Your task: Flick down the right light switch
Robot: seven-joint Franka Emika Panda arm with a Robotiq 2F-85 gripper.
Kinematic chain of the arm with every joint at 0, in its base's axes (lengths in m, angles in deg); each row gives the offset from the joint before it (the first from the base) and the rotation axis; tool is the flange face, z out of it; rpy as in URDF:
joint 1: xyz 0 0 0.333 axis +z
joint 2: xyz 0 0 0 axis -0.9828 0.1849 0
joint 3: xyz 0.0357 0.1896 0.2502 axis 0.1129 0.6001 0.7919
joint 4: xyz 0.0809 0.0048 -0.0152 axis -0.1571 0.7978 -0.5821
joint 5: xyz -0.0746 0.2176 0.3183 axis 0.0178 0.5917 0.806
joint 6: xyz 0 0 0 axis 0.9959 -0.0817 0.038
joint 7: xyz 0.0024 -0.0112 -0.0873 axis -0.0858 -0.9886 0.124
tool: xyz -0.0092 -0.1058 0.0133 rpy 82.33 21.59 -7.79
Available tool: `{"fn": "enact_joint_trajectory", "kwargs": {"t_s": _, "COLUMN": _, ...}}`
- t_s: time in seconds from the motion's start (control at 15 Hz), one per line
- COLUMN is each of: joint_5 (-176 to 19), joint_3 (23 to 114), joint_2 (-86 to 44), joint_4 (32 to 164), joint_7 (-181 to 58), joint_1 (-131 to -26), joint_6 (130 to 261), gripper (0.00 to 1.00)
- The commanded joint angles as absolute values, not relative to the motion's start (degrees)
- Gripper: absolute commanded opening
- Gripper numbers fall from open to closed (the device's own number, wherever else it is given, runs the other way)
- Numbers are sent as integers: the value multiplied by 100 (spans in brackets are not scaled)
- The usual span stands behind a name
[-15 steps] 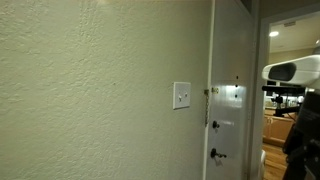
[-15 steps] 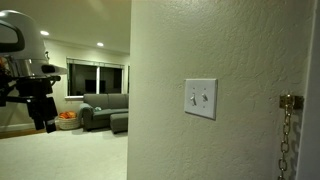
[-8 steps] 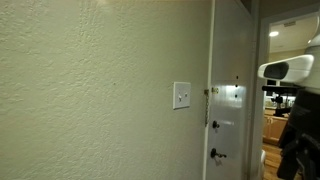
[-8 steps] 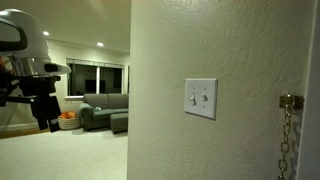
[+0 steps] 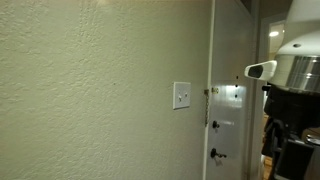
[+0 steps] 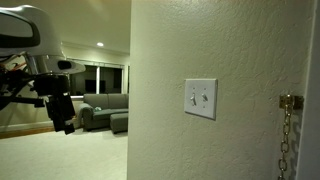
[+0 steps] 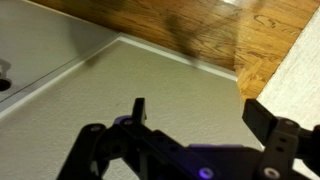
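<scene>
The white wall plate (image 6: 200, 98) holds two tiny toggles; the right light switch (image 6: 206, 98) is the right-hand one. I cannot tell its position at this size. The plate also shows in an exterior view (image 5: 181, 95), next to the door frame. My gripper (image 6: 66, 118) hangs from the white arm (image 6: 35, 40), well away from the plate and touching nothing. In the wrist view my gripper (image 7: 203, 115) is open and empty, its two dark fingers spread over a pale grey surface. The plate is not in the wrist view.
A white door (image 5: 230, 70) with dark latches (image 5: 213, 125) and a handle (image 5: 217, 154) stands beside the plate. A brass door chain (image 6: 286, 125) hangs near it. A grey sofa (image 6: 105, 112) sits in the room behind. Wood flooring (image 7: 230, 35) shows below the gripper.
The arm has moved closer to the wall and the switch plate in both exterior views and now looms larger. The plate and its toggles look unchanged.
</scene>
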State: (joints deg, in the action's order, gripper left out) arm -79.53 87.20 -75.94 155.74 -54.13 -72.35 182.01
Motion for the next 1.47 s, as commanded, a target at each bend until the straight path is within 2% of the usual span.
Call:
{"fn": "enact_joint_trajectory", "kwargs": {"t_s": 0.0, "joint_5": -8247, "joint_3": 8502, "joint_2": -7375, "joint_4": 15441, "joint_7": -5495, "joint_1": -7469, "joint_6": 18445, "gripper": 100}}
{"fn": "enact_joint_trajectory", "kwargs": {"t_s": 0.53, "joint_5": -8815, "joint_3": 8118, "joint_2": -6735, "joint_4": 14952, "joint_7": -5555, "joint_1": -7983, "joint_6": 19071, "gripper": 100}}
{"fn": "enact_joint_trajectory", "kwargs": {"t_s": 0.93, "joint_5": -8616, "joint_3": 7531, "joint_2": -6129, "joint_4": 14309, "joint_7": -6249, "joint_1": -7987, "joint_6": 18972, "gripper": 100}}
{"fn": "enact_joint_trajectory", "kwargs": {"t_s": 1.4, "joint_5": -8669, "joint_3": 7524, "joint_2": -6026, "joint_4": 14219, "joint_7": -6166, "joint_1": -7978, "joint_6": 18982, "gripper": 100}}
